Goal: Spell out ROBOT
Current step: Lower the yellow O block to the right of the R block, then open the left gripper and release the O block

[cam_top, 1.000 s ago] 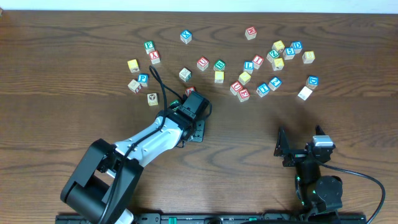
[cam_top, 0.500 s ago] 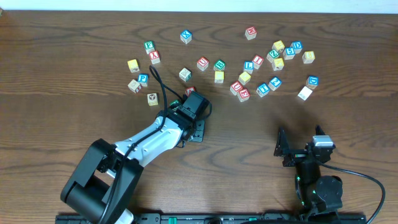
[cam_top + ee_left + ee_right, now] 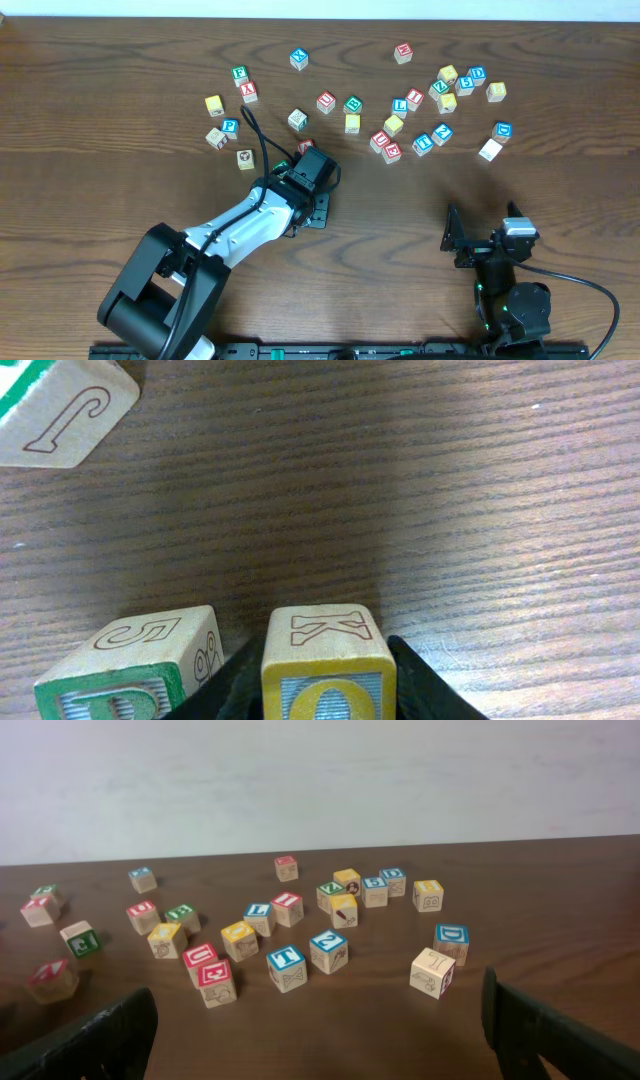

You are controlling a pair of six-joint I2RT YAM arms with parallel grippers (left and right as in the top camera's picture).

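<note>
In the left wrist view a yellow O cube (image 3: 330, 660), with a K on its top face, stands on the table between the fingers of my left gripper (image 3: 328, 685), which is opening to let go of it. Right beside it on the left stands a green-faced cube (image 3: 130, 670); the frame edge cuts off its letter. From overhead the left arm (image 3: 250, 215) hides both cubes. A blue T cube (image 3: 286, 967) (image 3: 422, 143) lies among the scattered cubes. My right gripper (image 3: 320, 1050) (image 3: 483, 235) is open and empty at the near right, well short of the cubes.
Several loose letter cubes are scattered across the far half of the table, from a yellow one (image 3: 213, 104) on the left to a white one (image 3: 490, 149) on the right. A cube with a J (image 3: 60, 410) lies ahead of the left gripper.
</note>
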